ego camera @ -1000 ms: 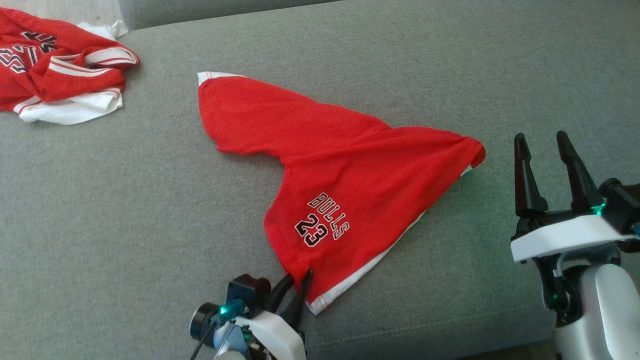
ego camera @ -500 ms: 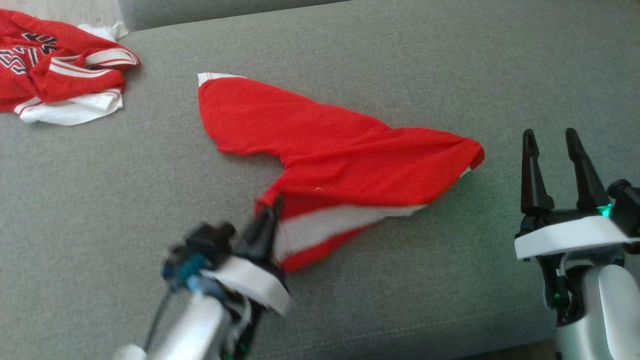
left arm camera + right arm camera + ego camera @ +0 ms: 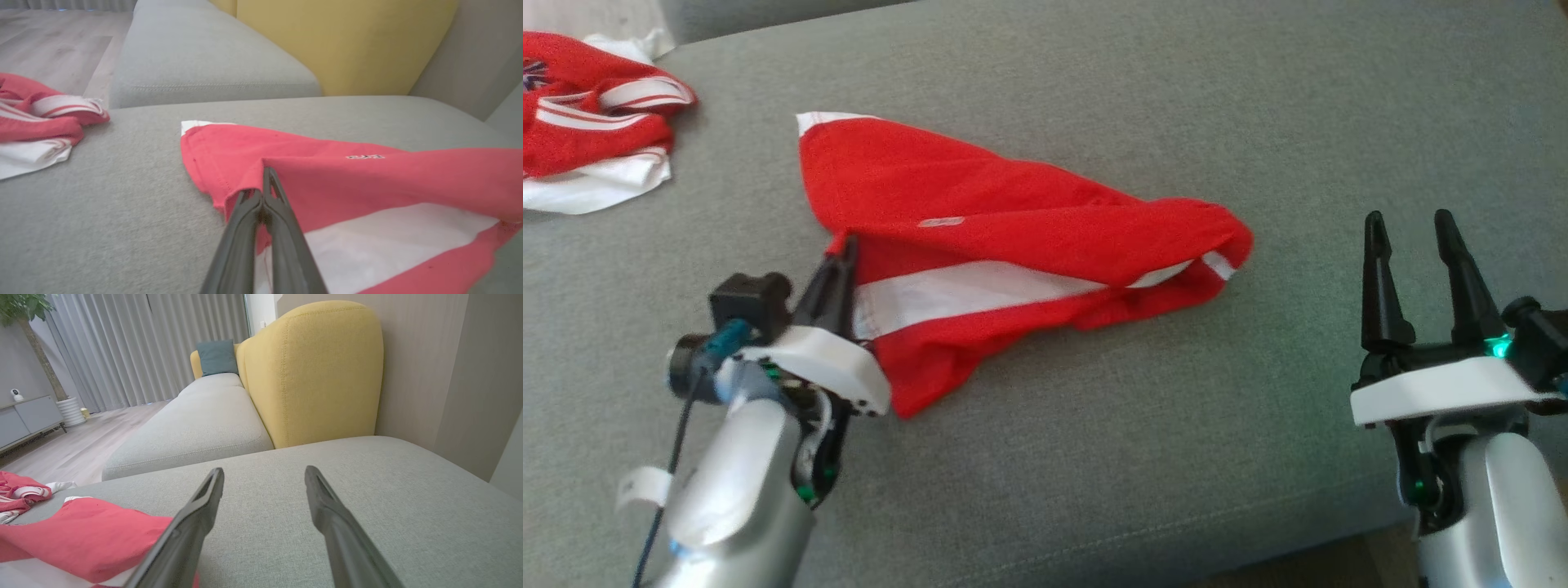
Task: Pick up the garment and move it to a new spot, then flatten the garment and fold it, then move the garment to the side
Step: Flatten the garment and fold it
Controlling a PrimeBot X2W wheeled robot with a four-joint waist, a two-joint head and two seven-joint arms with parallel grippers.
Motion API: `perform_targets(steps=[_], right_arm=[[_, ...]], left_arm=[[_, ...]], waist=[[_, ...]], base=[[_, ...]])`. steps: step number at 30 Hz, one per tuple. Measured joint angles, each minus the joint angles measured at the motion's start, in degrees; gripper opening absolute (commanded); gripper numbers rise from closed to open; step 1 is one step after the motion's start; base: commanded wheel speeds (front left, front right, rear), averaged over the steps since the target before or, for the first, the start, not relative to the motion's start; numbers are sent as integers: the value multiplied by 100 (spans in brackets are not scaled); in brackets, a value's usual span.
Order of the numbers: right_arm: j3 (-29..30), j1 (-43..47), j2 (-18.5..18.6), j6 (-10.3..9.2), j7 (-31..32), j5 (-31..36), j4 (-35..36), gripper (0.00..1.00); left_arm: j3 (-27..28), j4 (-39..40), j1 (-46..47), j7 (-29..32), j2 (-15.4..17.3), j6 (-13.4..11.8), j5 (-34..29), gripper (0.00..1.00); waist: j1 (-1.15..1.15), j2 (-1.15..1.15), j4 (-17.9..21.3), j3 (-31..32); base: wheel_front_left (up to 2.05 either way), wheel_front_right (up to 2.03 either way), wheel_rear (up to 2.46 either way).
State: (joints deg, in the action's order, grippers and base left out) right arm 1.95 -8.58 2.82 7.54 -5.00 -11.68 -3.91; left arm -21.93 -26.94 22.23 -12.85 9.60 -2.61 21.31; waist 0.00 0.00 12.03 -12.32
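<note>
The red garment (image 3: 1013, 237) with a white stripe lies partly folded over on the grey sofa cushion (image 3: 1094, 457). My left gripper (image 3: 845, 245) is shut on its lifted corner, holding that edge above the lower layer. The left wrist view has the fingertips (image 3: 265, 179) pinched on the red fabric (image 3: 347, 179), the white stripe below them. My right gripper (image 3: 1409, 224) stands open to the right of the garment, apart from it, with nothing between its fingers. From the right wrist, the open gripper (image 3: 263, 473) points over bare cushion, the garment (image 3: 90, 531) at the lower left.
A second red and white garment pile (image 3: 588, 139) lies at the cushion's far left, also visible as the pile (image 3: 36, 118). A yellow backrest (image 3: 314, 375) and another grey seat (image 3: 196, 424) stand beyond. The cushion's front edge runs near my right arm.
My left gripper has lifted the near printed corner and carried it away and leftward over the garment, hiding the print and exposing the white stripe. The head camera shifted slightly. The right gripper stayed put.
</note>
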Motion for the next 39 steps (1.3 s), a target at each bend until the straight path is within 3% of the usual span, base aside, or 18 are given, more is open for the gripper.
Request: perform_targets(steps=[7,8,10,14,24,32,39], right_arm=[[-93,-8,-4,0,-57,0,-59,100],[-110,-10,-4,0,-59,0,-63,100],[-147,-15,-4,0,-64,0,-89,100],[-222,-20,-5,0,-108,-1,-151,100],[-608,17,8,0,-41,100,-383,100],[-1579,426,348,0,314,101,-813,100],[-1749,302,564,0,223,135,-1313,100]], left_arm=[[281,-762,201,-90,62,-202,75,0],[302,-833,221,-96,56,-216,79,13],[343,-938,267,-132,41,-229,78,100],[419,-996,281,-136,-52,-223,63,100],[617,-101,-260,-144,-322,-107,-166,100],[612,845,-878,-144,-534,-65,-310,100],[614,1422,-1335,-145,-612,-71,-359,100]], waist=[[0,0,135,-89],[0,0,142,-96],[0,0,144,-96],[0,0,99,-61],[0,0,-282,155],[0,0,-591,178],[0,0,-758,153]], base=[[0,0,0],[0,0,0],[0,0,0],[0,0,0],[0,0,0],[0,0,0],[0,0,0]])
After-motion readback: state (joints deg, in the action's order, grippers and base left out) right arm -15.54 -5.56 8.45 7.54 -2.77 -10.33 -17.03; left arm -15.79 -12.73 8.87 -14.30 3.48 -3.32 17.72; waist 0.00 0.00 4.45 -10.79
